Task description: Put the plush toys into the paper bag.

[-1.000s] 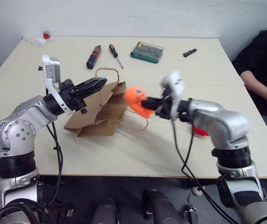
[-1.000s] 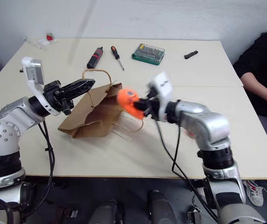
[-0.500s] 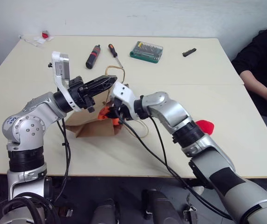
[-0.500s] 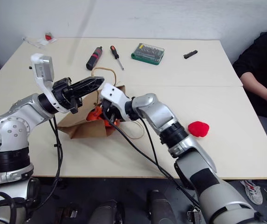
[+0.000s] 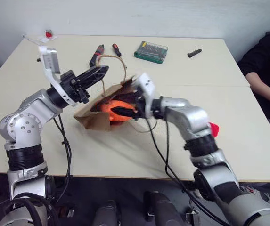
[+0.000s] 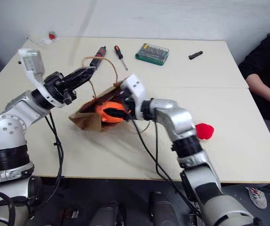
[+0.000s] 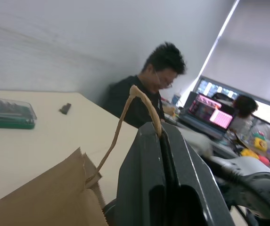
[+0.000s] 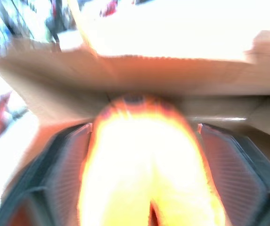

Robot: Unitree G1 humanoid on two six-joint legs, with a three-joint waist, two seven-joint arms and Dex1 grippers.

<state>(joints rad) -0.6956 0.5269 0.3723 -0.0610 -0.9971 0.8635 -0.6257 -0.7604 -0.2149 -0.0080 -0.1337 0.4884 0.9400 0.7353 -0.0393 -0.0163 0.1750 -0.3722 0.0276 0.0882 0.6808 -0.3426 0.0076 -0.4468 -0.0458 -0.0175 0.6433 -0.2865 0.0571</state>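
Observation:
The brown paper bag (image 5: 88, 118) lies on the table with its mouth facing my right arm. My left gripper (image 5: 102, 70) is shut on one loop handle (image 7: 120, 127) and holds it up above the bag. The orange plush toy (image 5: 115, 107) sits in the bag's mouth. My right gripper (image 5: 120, 106) reaches into the mouth, open, with its fingers (image 8: 69, 160) spread on either side of the toy (image 8: 144, 155). The red plush toy (image 6: 204, 131) lies on the table to the right, beyond my right forearm.
At the back of the table lie a black-and-red tool (image 5: 97, 49), a screwdriver (image 5: 117, 50), a green bit case (image 5: 151, 49) and a small black part (image 5: 194, 53). A person in black (image 5: 266, 66) sits at the right edge. Bare table lies in front of the bag.
My right gripper carried the orange toy from the air beside the bag into its mouth, and its fingers have now spread apart. My left gripper has raised the handle slightly.

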